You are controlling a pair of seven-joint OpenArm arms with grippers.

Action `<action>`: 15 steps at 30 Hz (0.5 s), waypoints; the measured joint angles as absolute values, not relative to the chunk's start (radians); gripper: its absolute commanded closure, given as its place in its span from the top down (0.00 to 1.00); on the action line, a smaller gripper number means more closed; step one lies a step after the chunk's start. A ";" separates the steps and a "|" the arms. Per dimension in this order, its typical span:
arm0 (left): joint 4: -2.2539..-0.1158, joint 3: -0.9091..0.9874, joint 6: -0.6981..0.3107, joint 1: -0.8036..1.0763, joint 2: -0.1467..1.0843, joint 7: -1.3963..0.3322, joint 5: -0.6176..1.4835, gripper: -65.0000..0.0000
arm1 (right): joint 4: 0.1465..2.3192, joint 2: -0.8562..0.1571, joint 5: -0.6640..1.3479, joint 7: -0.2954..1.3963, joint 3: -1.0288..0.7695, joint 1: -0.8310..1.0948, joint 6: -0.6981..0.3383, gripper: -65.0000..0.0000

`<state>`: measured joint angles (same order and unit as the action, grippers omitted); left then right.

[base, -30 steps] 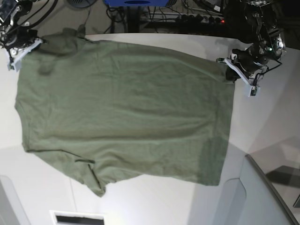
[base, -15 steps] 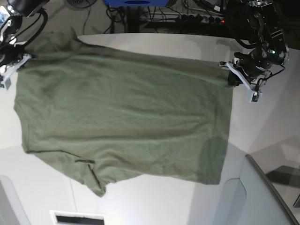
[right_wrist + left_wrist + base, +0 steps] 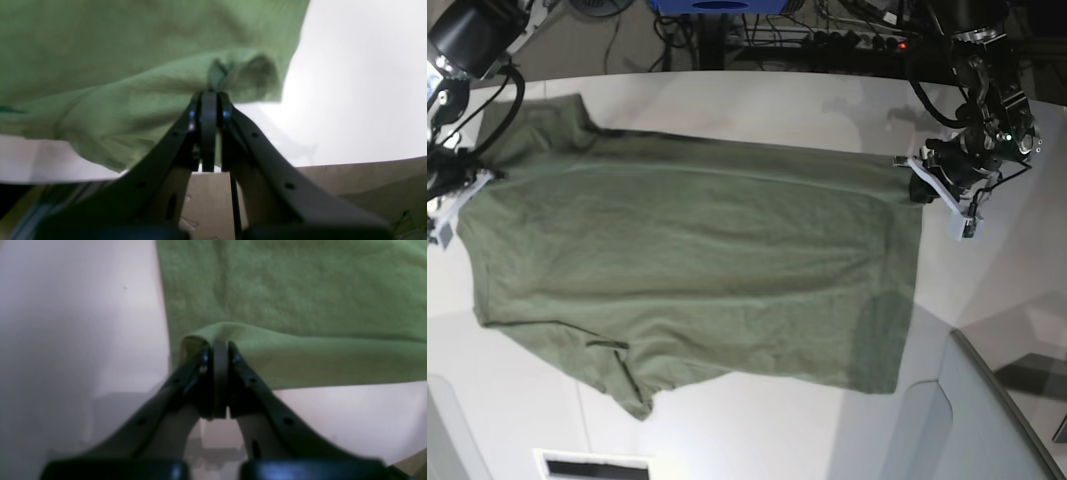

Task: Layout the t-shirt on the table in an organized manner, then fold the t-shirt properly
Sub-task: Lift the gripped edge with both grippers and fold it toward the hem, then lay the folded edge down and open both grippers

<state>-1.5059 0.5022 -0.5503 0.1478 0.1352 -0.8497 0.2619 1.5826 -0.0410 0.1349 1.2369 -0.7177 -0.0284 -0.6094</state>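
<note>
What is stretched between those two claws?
The t-shirt. In the base view its far edge runs from the right claw to the left claw, each shut on a corner.

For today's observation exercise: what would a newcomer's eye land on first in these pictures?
The olive-green t-shirt, spread wide over most of the white table. Next, the two black arms at its far corners: the left claw and the right claw are each shut on a pinch of its edge.

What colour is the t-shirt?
The t-shirt is plain olive green, best seen in the base view.
</note>
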 measured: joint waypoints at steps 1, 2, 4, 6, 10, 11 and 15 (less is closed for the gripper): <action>-1.488 0.502 -0.550 0.137 0.136 -0.850 0.262 0.00 | 1.583 -0.041 0.135 1.235 -0.718 -0.045 -0.609 0.01; -1.471 0.504 -0.550 0.128 0.136 -0.849 0.262 0.00 | 1.583 -0.041 0.137 1.235 -0.718 -0.058 -0.609 0.01; -1.436 0.508 -0.550 0.107 0.137 -0.850 0.261 0.00 | 1.573 -0.053 0.151 1.235 -0.714 -0.086 -0.609 0.01; -1.402 0.505 -0.550 0.085 0.140 -0.849 0.262 0.00 | 1.504 -0.076 0.142 1.225 -0.715 -0.123 -0.610 0.01; -1.354 0.504 -0.550 0.045 0.138 -0.847 0.260 0.00 | 1.356 -0.107 0.133 1.166 -0.716 -0.156 -0.603 0.01; -1.343 0.503 -0.550 0.031 0.139 -0.846 0.259 0.00 | 1.323 -0.113 0.135 1.134 -0.716 -0.160 -0.603 0.01; -1.304 0.503 -0.550 -0.012 0.138 -0.845 0.258 0.00 | 1.237 -0.130 0.133 1.101 -0.716 -0.190 -0.603 0.01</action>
<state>-1.3037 0.5030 -0.5499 -0.0120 0.1383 -0.8452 0.2584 1.2366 -0.1299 0.1326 1.1007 -0.7158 -0.1902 -0.6029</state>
